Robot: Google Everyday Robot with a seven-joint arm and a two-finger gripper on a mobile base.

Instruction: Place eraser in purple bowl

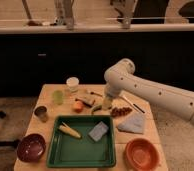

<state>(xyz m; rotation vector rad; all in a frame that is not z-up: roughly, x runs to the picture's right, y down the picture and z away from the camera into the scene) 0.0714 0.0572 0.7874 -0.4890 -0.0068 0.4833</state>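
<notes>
The white arm's gripper [107, 103] hangs over the middle of the wooden counter [47, 95]; whether it is open or closed cannot be told. The small tan-and-grey oblong eraser [85, 98] lies just left of it. The glossy round purple bowl [31, 147] sits at the counter's lower-left corner, near the edge, beside a green plastic tray [80, 150].

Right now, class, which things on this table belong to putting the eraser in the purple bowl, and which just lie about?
Job: small tan-beige oblong eraser; glossy dark purple round bowl; gripper, raised, to the right of the eraser.
Lying about: yellow corn cob; blue-grey square pad; green tray; orange-brown bowl.
</notes>
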